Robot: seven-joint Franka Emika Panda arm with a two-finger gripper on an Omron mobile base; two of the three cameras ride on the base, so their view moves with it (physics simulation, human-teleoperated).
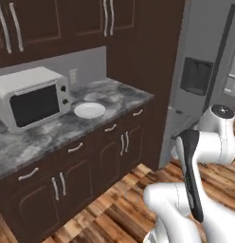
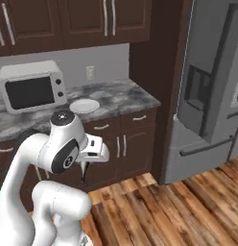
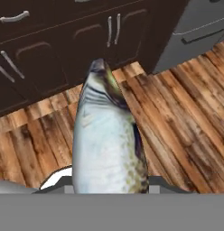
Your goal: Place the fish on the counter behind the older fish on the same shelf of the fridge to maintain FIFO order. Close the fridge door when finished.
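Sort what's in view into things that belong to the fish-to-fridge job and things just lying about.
Belongs to the job:
- slender grey silvery fish, gripped in the hand
- tall grey fridge, door open
- grey-and-white marbled counter

Just lying about:
- white microwave
- round white plate

A: Light is even and diffuse in all three renders; I can find no single source. The wood floor (image 3: 186,122) just beyond the gripper (image 2: 85,172) is mid-bright, with no cast shadow under it.

B: Agreed. The cabinets (image 1: 91,175) farther ahead of it go dark brown, panel detail still visible. Soft sheen on the fridge (image 2: 207,91), no hard glare.

A: Overall softness, low resolution. The fish (image 3: 107,140) right at the fingertips looks smeared, possibly texture stretch.
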